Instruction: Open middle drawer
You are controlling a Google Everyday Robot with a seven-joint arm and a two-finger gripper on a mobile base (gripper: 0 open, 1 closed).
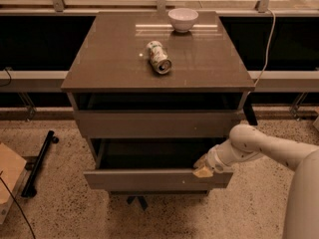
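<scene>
Floor (65,203): speckled terrazzo, cabinet (99,68) standing on it.
Middle drawer (149,179): second of three, front standing well proud of the carcass, dark cavity behind it.
Gripper (203,169): on the right end of that front's top edge; how it grips, can't tell.
Risk: off-centre pull may rack and jam the drawer; flat handleless front (smooth, matte grey-brown) invites slip-off.
Risk: can (158,57) lies sideways on the glossy top, so a jolt could roll it.
Bowl (183,19): round, white, at the back.
</scene>
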